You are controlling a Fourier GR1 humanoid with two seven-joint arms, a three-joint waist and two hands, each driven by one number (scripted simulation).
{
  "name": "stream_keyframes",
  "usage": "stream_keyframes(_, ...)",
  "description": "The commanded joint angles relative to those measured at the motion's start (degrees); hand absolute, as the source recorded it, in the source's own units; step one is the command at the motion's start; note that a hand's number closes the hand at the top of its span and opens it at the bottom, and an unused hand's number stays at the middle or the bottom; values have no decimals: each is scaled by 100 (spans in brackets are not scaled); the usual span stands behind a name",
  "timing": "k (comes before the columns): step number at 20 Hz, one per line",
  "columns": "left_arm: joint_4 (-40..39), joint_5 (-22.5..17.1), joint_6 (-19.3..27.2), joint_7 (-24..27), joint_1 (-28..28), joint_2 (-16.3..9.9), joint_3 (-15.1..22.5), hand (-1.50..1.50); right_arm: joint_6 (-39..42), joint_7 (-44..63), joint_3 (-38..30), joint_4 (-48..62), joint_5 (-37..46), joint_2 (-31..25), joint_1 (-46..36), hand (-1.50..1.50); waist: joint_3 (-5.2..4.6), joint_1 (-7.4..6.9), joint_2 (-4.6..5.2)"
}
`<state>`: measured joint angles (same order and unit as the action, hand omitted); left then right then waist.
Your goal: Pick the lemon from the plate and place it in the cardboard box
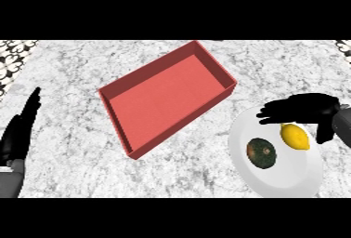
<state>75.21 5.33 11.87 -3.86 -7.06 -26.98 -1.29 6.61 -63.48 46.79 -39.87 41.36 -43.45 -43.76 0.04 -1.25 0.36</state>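
Observation:
A yellow lemon (295,136) lies on a white plate (274,179) at the right, next to a dark green round fruit (261,153). My right hand (305,110) hovers over the plate's far edge, just above the lemon, fingers pointing left and slightly curled, thumb hanging down at the lemon's right side; it holds nothing. The red, open cardboard box (165,100) sits in the middle of the counter, turned at an angle, with nothing inside. My left hand (21,128) rests open at the left edge, fingers up.
The counter (82,176) is grey-white marble. A patterned strip (17,53) shows at the far left corner. Bare counter lies between the box and the plate.

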Motion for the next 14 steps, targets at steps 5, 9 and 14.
stream_keyframes(5,-56,13,-38,89,35,40,-83,0,431,-1398,134,-280,-240,-231,57,-150,-6,65,-11)
stream_keyframes(9,1,92,-7,-32,110,139,-69,0,377,-887,232,-982,-53,-594,262,-150,-8,153,-47)
stream_keyframes(14,215,77,-136,66,317,165,-186,0,-9,-409,146,-665,368,-262,574,-150,-4,93,-34)
